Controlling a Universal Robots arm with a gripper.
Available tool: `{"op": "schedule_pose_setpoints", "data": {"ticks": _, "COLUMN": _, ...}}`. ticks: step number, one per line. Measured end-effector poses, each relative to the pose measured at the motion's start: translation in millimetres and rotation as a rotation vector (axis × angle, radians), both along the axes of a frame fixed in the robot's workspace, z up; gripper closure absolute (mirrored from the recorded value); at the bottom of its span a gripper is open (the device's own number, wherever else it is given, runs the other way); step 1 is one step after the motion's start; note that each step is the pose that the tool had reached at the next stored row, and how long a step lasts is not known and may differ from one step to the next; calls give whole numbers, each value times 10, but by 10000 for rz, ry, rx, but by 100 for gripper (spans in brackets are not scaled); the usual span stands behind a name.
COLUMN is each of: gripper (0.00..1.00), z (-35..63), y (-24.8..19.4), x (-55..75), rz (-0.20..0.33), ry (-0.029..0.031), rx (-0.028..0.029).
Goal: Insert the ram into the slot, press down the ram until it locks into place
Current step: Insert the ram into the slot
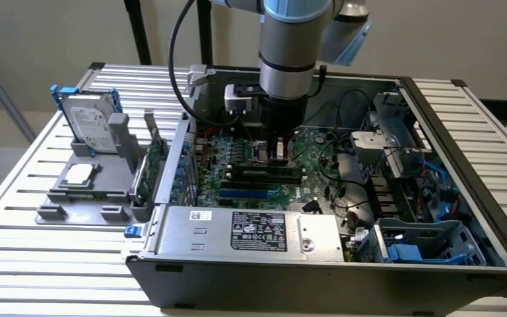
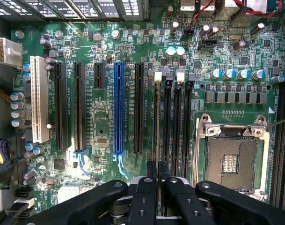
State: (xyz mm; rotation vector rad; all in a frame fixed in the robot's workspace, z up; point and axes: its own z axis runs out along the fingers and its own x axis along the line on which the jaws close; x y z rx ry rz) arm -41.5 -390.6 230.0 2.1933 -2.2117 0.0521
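My gripper reaches straight down into the open computer case, its tip just above the motherboard. In the wrist view the gripper has its two black fingers close together, shut, with only a thin dark gap. They are lined up over the near end of the row of parallel black memory slots. In the exterior view those slots lie directly beneath the tip. I cannot make out the ram as a separate green stick; anything in the gap is hidden.
A bright blue slot, a white slot and the open CPU socket flank the memory slots. The power supply fills the case front. Outside, at the exterior view's left, a grey fixture holds a hard drive and green cards.
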Motion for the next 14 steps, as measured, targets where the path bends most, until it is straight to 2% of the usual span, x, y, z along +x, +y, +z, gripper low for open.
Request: {"op": "schedule_pose_setpoints", "data": {"ticks": 14, "gripper": 87, "z": -20, "y": 3, "x": 0, "rz": -61, "ry": 0, "rx": -10}}
